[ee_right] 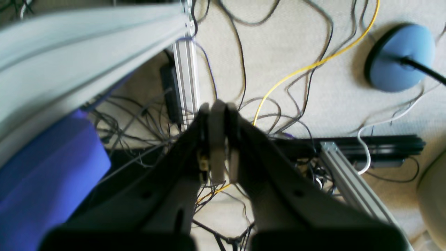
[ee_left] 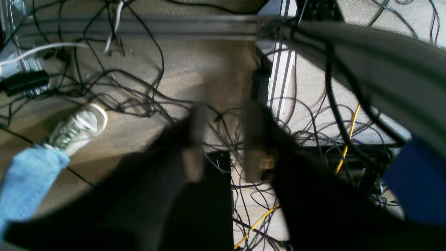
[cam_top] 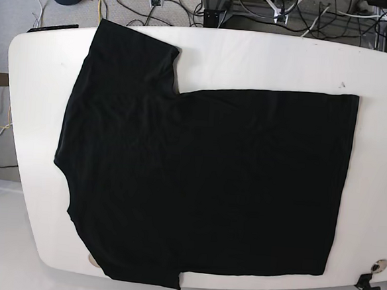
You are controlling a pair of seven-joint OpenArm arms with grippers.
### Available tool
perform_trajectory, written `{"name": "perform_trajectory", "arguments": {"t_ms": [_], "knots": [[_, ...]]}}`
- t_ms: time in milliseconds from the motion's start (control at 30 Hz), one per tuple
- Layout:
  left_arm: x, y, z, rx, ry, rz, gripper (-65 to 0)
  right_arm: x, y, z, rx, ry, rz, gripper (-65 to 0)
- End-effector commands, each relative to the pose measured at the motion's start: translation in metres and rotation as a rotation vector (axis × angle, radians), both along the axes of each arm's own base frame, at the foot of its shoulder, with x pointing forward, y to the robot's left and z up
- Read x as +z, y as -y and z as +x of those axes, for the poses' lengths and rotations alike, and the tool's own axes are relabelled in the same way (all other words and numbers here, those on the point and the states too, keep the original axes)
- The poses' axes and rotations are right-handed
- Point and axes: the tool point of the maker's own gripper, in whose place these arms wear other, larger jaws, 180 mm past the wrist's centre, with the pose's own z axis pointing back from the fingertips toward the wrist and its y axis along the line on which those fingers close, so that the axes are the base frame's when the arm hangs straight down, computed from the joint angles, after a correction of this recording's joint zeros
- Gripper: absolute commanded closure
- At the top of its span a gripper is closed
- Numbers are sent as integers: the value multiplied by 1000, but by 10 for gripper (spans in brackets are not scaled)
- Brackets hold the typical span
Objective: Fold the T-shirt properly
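Note:
The T-shirt point(cam_top: 204, 179) lies spread flat on the white table point(cam_top: 265, 64), plain black side up. Its shoulders and both short sleeves point left and its straight hem is at the right. The ends of both arms show at the top edge of the base view. In the left wrist view my left gripper point(ee_left: 226, 143) hangs off the table over the carpet, its fingers point(ee_left: 195, 139) apart with nothing between them. In the right wrist view my right gripper point(ee_right: 217, 139) is also over the floor, its fingers pressed together and holding nothing.
Below both grippers the carpet is covered with tangled cables point(ee_left: 139, 101) and aluminium frame rails point(ee_right: 186, 76). A person's white shoe point(ee_left: 78, 127) and jeans leg stand at the left. A blue round stand base point(ee_right: 400, 57) sits on the floor. A small metal fitting point(cam_top: 378, 265) is at the table's near right corner.

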Motion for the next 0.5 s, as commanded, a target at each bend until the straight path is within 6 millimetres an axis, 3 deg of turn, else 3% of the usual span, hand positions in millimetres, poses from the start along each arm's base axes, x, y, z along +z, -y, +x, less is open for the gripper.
{"name": "perform_trajectory", "arguments": {"t_ms": [0,267,467], "knots": [[1,1,-6,0,-1,-2,-243,4,-1,0,-5,25,1,-8],[14,1,-25,-6,25,0,-269,28,-1,-8,-9,103,2,-23],[30,1,-33,-13,67,0,-271,48,-1,-11,-10,154,3,-196]]}}
